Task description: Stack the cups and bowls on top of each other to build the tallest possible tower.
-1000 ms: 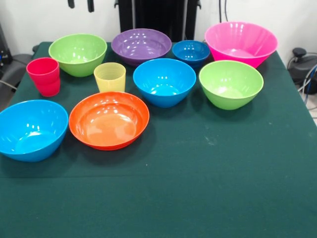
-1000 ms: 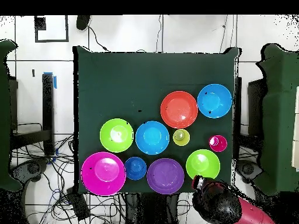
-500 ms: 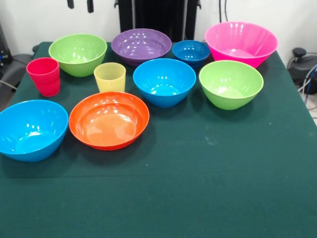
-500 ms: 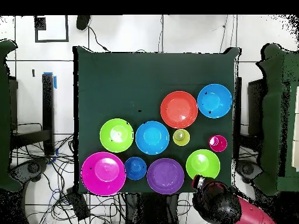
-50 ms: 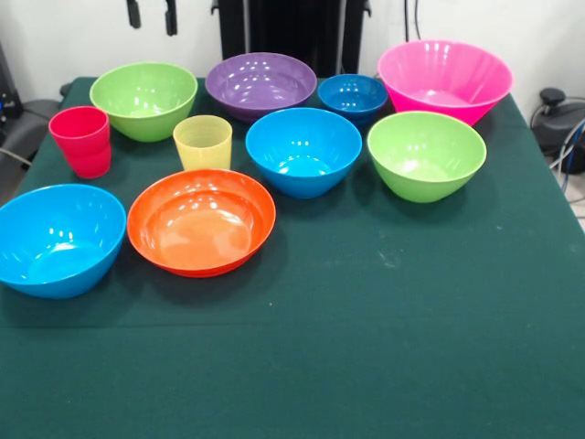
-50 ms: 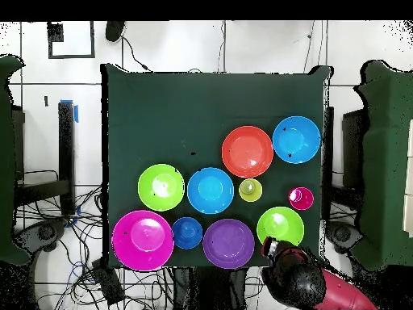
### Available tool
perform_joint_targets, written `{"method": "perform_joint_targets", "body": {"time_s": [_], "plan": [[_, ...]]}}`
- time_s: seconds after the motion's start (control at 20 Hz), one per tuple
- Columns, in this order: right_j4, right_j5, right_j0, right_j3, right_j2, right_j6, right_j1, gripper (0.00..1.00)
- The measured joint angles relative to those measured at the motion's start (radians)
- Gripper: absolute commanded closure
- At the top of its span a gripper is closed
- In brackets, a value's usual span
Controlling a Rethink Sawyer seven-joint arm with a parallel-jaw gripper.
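Eight bowls (image 5: pixel 303 151) are standing unstacked; the end effector (image 5: pixel 152 12), seemingly open, is hanging over a lime green bowl.

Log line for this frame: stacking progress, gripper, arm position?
stack: none, all bowls separate | gripper: tips at top edge, above lime green bowl | cups: unstacked

Bright even lighting, white glare spots inside glossy bowls (image 5: pixel 303 151), soft shadows

The red and black arm (image 6: pixel 310 281) sits drawn back at the table's edge; the gripper (image 5: pixel 152 13) shows as two dark tips hanging apart at the top edge
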Motion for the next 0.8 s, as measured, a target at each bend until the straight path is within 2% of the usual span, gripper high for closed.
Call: {"method": "perform_joint_targets", "body": {"time_s": [0.8], "plan": [[-0.032,-0.094,0.034,-0.001,-0.007,0.000,0.109,0.00]]}}
